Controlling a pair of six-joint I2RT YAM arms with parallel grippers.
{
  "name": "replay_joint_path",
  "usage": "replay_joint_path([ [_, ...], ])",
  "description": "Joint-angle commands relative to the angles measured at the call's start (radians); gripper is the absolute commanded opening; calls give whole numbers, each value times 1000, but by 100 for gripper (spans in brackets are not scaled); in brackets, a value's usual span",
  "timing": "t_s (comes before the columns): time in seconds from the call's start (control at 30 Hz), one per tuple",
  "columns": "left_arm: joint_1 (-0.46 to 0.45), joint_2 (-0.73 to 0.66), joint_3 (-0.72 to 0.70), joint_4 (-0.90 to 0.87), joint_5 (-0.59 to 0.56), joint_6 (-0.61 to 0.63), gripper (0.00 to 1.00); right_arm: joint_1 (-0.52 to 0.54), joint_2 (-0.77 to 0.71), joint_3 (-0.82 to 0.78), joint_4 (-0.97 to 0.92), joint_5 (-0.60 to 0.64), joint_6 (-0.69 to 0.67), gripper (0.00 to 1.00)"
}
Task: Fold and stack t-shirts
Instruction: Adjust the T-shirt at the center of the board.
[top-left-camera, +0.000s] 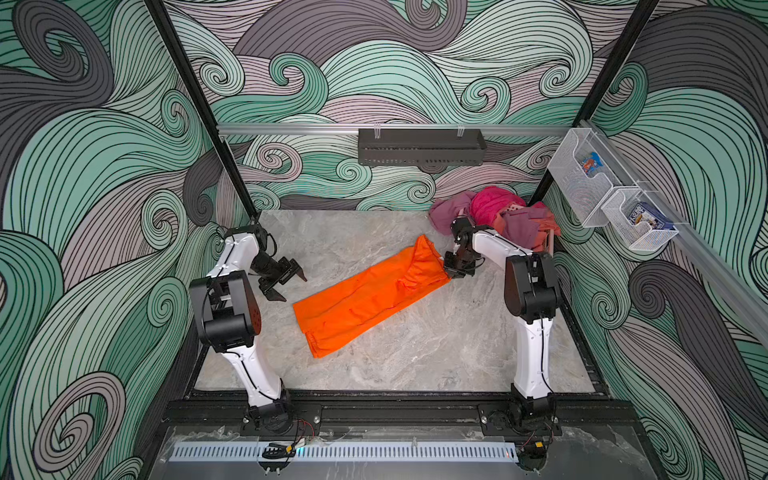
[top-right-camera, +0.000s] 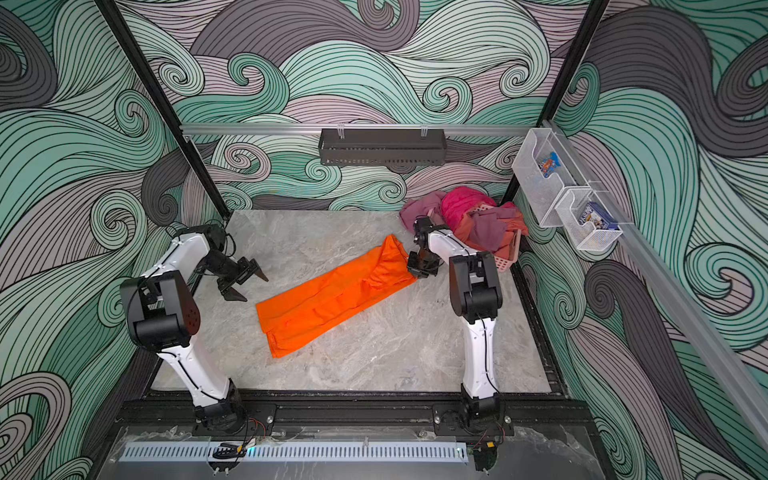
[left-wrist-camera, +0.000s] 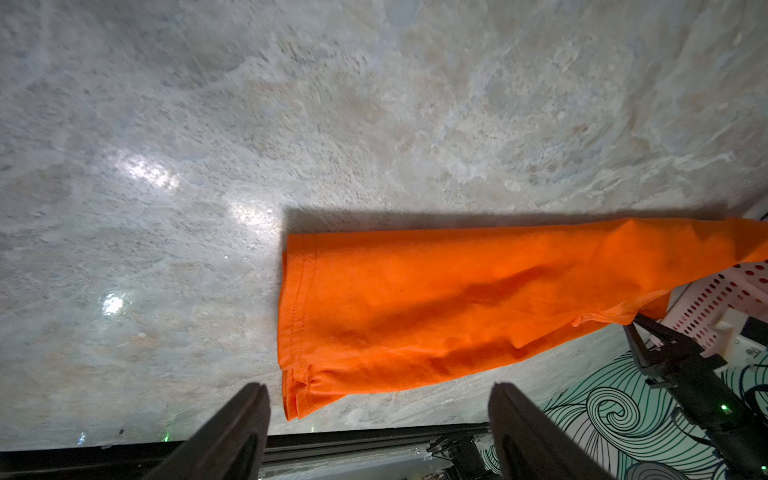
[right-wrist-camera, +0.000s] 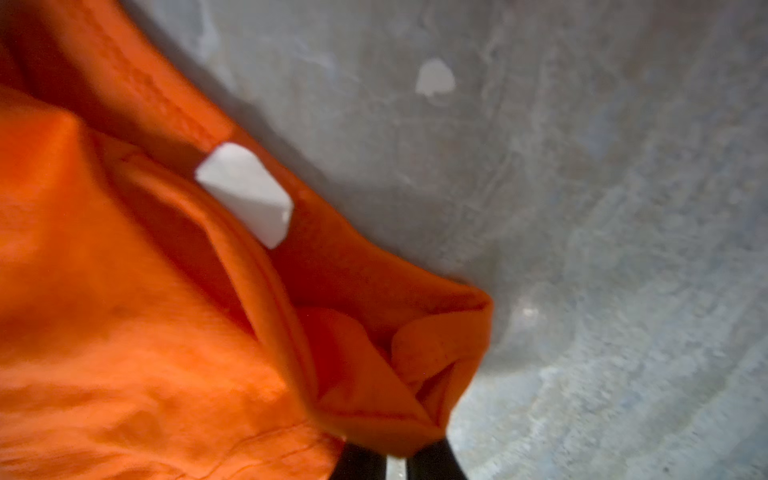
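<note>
right gripper (top-left-camera: 449, 269) pinched collar end of folded orange t-shirt (top-left-camera: 365, 293), rest lay on surface (top-left-camera: 436, 353); left gripper (top-left-camera: 291, 287) wide, empty

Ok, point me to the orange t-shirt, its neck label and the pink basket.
orange t-shirt (top-left-camera: 365, 291), in a top view, middle of the folded body.
neck label (right-wrist-camera: 245, 193), right wrist view, centre of the white tag.
pink basket (top-right-camera: 508, 251), in a top view, its lattice side wall.

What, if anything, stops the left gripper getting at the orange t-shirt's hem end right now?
Probably nothing, so likely yes: the left gripper hangs open beside the orange t-shirt, with only bare table between them.
</note>
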Motion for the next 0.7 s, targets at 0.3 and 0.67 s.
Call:
replay_joint_path([
  [0.3,-6,6,13,-50,-17,-9,86,40,179,404,-35,22,-169,0],
  [0.67,-32,16,3,-60,-13,-10,86,84,439,870,-132,7,-225,20],
])
